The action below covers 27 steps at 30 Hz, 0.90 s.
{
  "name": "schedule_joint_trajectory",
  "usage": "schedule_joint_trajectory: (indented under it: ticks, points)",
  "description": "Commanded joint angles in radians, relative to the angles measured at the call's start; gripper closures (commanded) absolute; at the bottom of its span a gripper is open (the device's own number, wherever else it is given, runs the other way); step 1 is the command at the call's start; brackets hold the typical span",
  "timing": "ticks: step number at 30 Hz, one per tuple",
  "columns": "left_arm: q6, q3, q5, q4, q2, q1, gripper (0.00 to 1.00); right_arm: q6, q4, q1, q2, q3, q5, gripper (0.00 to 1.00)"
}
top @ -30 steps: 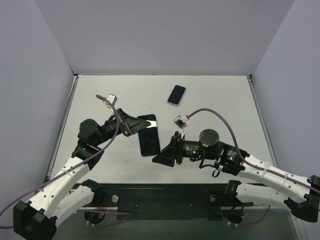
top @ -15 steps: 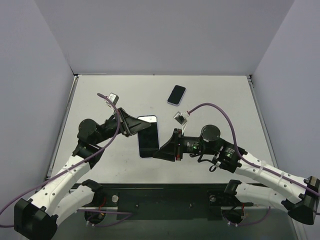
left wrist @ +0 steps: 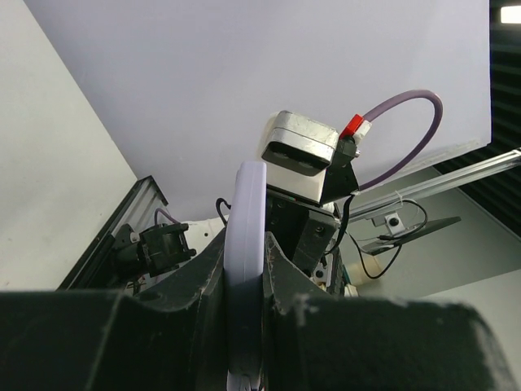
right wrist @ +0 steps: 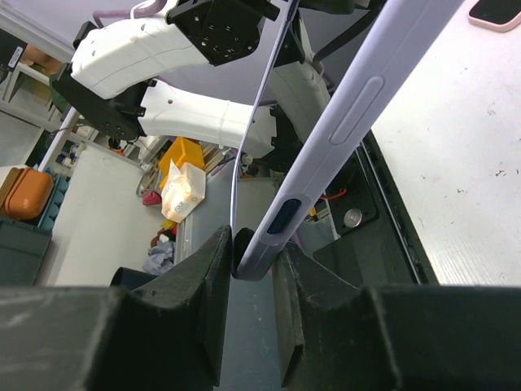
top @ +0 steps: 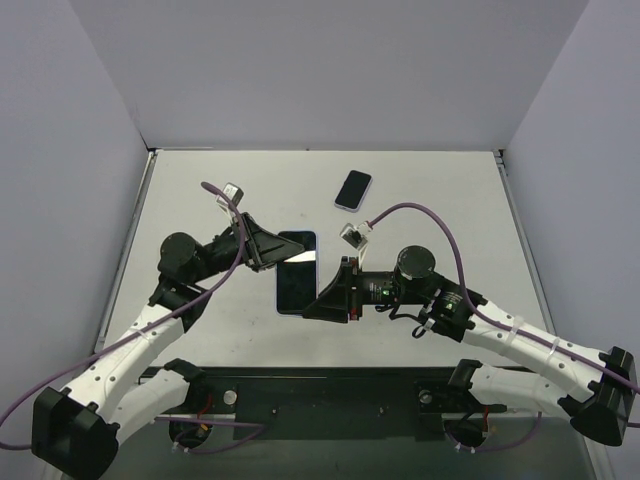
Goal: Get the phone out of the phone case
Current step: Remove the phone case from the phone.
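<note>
As the right gripper has closed over the last second, its fingers now pinch one corner of the lilac phone case — the phone still seated inside. The left gripper clamps the opposite edge. Both arms reach high and inward, fingertips facing; prying apart looks ready to begin.

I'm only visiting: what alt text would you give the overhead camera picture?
Two robot arms grip a cased phone between them, the left end effector at its far end, the right end effector at its near end. A second phone lies farther back on the white table.
</note>
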<state>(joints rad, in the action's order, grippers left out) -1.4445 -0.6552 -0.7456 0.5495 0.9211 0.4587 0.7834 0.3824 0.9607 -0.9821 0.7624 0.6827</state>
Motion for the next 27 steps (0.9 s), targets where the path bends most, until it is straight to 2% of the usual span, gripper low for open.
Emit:
schedule_joint_trajectory:
  ticks: [1,3,6,9,14,18,24,27]
  points:
    - [-0.063,-0.069,0.037,0.096,0.001,-0.014,1.0,-0.062,0.026,-0.002,-0.007,0.02,0.044,0.81]
    - [-0.076,-0.07,0.04,0.096,0.002,-0.02,1.0,-0.078,0.024,0.0,-0.003,0.015,0.057,0.83]
    - [-0.122,-0.067,0.04,0.09,0.013,-0.031,1.0,-0.139,-0.017,0.006,0.01,0.018,0.051,1.0]
    - [-0.195,-0.054,0.051,0.096,0.025,-0.032,1.0,-0.225,-0.037,0.015,0.02,0.021,0.047,1.0]
    - [-0.298,-0.017,0.072,0.159,0.033,-0.032,1.0,-0.277,0.007,0.055,-0.006,0.057,0.12,1.0]
    - [-0.329,-0.024,0.068,0.158,0.039,-0.032,1.0,-0.384,-0.106,0.104,-0.032,0.139,0.078,1.0]
    - [-0.382,-0.009,0.071,0.174,0.05,-0.031,1.0,-0.467,-0.135,0.108,-0.075,0.212,0.092,1.0]
    - [-0.415,0.0,0.071,0.211,0.055,-0.031,1.0,-0.518,-0.206,0.108,-0.113,0.279,0.089,1.0]
